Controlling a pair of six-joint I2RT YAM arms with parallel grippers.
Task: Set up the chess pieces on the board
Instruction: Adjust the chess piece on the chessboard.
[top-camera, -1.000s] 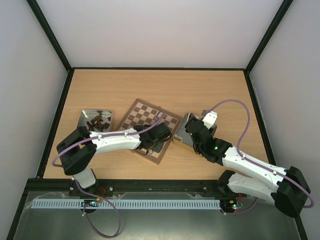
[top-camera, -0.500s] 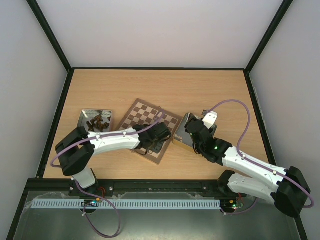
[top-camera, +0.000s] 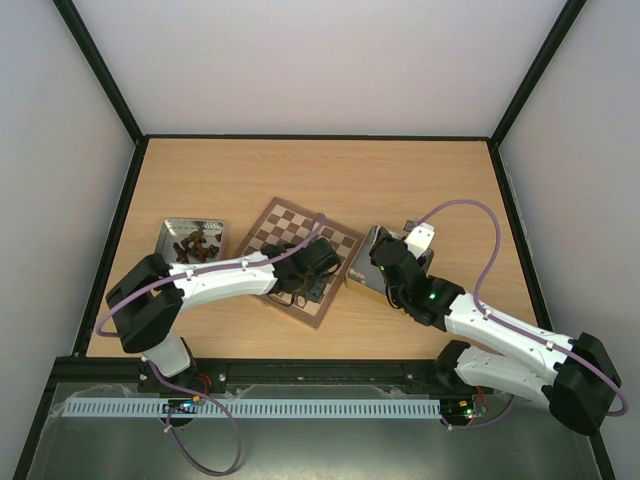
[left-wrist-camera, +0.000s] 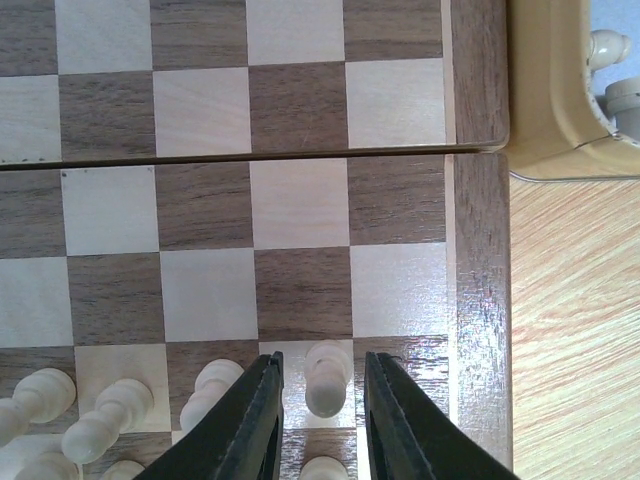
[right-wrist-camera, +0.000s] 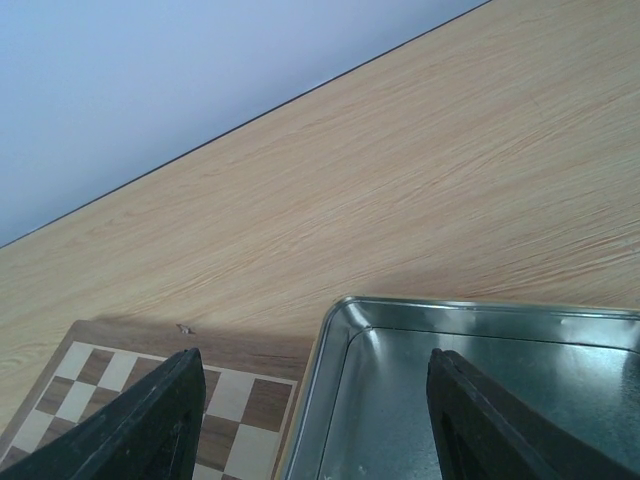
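Note:
The board (top-camera: 283, 228) lies mid-table, turned at an angle. My left gripper (top-camera: 304, 284) hangs over its near right part. In the left wrist view the board (left-wrist-camera: 300, 210) fills the picture, and a cream pawn (left-wrist-camera: 327, 378) stands upright on a pale square by the right rim. The left gripper (left-wrist-camera: 322, 362) straddles this pawn, open, with a thin gap on each side. More cream chess pieces (left-wrist-camera: 110, 415) stand in the rows to its left. My right gripper (right-wrist-camera: 315, 365) is open over a corner of the tin, holding nothing.
The gold tin (top-camera: 362, 272) sits against the board's right edge, with its bright metal inside (right-wrist-camera: 450, 400) under my right gripper. Pale pieces (left-wrist-camera: 610, 50) lie in it. A silver tray (top-camera: 170, 228) of dark pieces (top-camera: 195, 242) stands left of the board.
The left gripper's jaws have parted from the cream pawn, which stays standing on its square. The right arm has not moved.

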